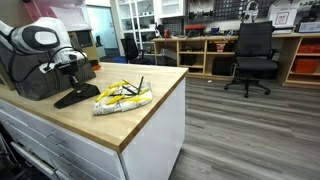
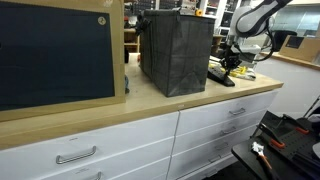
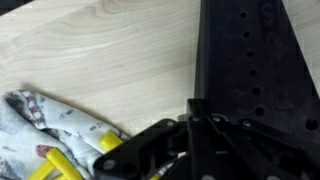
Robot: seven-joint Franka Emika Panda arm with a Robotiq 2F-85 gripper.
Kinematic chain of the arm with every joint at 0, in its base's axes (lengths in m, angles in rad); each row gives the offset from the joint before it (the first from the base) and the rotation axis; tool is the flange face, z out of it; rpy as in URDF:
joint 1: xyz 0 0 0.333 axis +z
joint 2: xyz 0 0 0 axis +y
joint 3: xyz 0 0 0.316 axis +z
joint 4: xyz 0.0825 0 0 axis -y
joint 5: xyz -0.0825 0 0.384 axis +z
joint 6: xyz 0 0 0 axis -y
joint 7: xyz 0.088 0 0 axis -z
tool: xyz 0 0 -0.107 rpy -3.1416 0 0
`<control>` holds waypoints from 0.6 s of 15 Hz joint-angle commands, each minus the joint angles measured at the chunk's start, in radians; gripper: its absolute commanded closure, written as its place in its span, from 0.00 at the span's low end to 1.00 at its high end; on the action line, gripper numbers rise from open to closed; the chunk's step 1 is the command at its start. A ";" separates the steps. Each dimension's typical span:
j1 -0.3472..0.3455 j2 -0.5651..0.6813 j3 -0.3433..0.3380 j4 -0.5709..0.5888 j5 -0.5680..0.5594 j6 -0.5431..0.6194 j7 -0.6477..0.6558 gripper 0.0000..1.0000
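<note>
My gripper point(image 1: 72, 70) hangs low over the wooden counter point(image 1: 150, 105), just above a flat black perforated plate point(image 1: 76, 97). In the wrist view the fingers point(image 3: 190, 125) are drawn together at the plate's near left edge point(image 3: 245, 50), and I see nothing between them. A crumpled white patterned cloth point(image 1: 122, 98) with yellow handles lies right beside the plate. In the wrist view the cloth point(image 3: 50, 130) lies at the lower left. The gripper point(image 2: 238, 60) and the plate point(image 2: 220, 76) also show in an exterior view.
A dark fabric bin point(image 2: 175, 50) stands on the counter behind the arm. A framed dark board point(image 2: 55, 50) leans further along. The counter edge point(image 1: 160, 115) drops to white drawers. A black office chair point(image 1: 253, 55) and shelves stand across the floor.
</note>
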 commanded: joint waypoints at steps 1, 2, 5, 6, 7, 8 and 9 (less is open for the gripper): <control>0.019 -0.013 0.001 0.002 -0.022 0.023 -0.008 1.00; 0.022 -0.012 0.002 0.003 -0.024 0.026 -0.009 1.00; 0.033 -0.010 0.000 0.007 -0.054 0.034 -0.008 1.00; 0.036 -0.011 -0.002 0.007 -0.074 0.034 -0.005 1.00; 0.041 -0.015 -0.005 0.008 -0.105 0.033 0.001 1.00; 0.049 -0.023 -0.011 0.007 -0.158 0.028 0.023 1.00; 0.056 -0.032 -0.016 0.006 -0.214 0.026 0.048 1.00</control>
